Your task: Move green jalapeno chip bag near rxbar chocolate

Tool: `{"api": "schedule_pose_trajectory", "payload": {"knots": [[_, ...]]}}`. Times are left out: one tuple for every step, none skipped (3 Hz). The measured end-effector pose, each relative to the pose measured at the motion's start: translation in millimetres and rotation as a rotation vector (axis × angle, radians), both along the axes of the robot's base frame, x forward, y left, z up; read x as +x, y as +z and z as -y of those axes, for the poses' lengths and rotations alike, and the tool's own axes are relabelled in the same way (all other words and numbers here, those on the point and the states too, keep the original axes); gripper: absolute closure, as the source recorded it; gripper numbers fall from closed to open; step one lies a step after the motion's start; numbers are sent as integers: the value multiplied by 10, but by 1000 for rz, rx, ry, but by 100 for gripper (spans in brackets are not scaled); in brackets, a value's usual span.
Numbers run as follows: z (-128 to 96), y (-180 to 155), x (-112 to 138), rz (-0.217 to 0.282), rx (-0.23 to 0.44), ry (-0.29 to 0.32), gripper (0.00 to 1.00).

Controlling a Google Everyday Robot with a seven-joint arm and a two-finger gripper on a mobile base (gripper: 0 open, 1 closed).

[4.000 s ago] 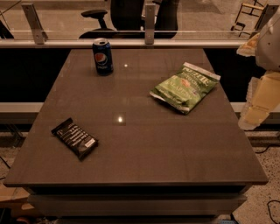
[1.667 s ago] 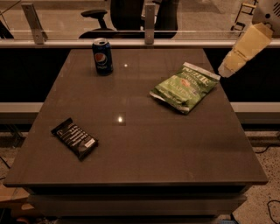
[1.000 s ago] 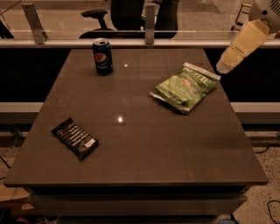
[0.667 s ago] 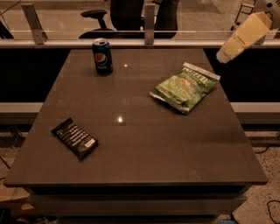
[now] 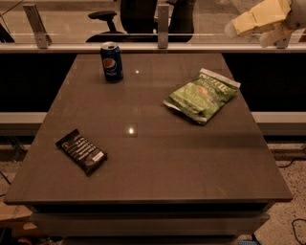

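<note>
Table (image 5: 158, 162), gripper (image 5: 238, 27) aloft beyond far-right corner

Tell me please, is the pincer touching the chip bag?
Apart. The camera view shows the pincer high at the top right, with a plain gap down to the chip bag.

Chip bag (image 5: 202, 94) right, rxbar (image 5: 81, 151) front-left, claw (image 5: 234, 28) top-right

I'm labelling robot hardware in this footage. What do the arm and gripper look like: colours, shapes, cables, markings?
The gripper, at the top right beyond the dark table's far right corner, is pale cream and tapers to a rounded tip. The blocky arm segment behind it is the same cream, meeting a rounded grey-white joint at the frame edge. No cables or markings are visible.
</note>
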State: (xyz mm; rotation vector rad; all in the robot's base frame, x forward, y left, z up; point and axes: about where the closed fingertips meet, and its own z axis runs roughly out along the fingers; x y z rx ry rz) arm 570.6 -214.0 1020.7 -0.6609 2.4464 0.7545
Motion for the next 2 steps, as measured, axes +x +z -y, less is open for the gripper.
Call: {"api": "schedule_pose_trajectory", "payload": {"knots": [[-46,95,-44,-89,26,-130,0],[-154,168,-117,-181,-23,-233,0]]}}
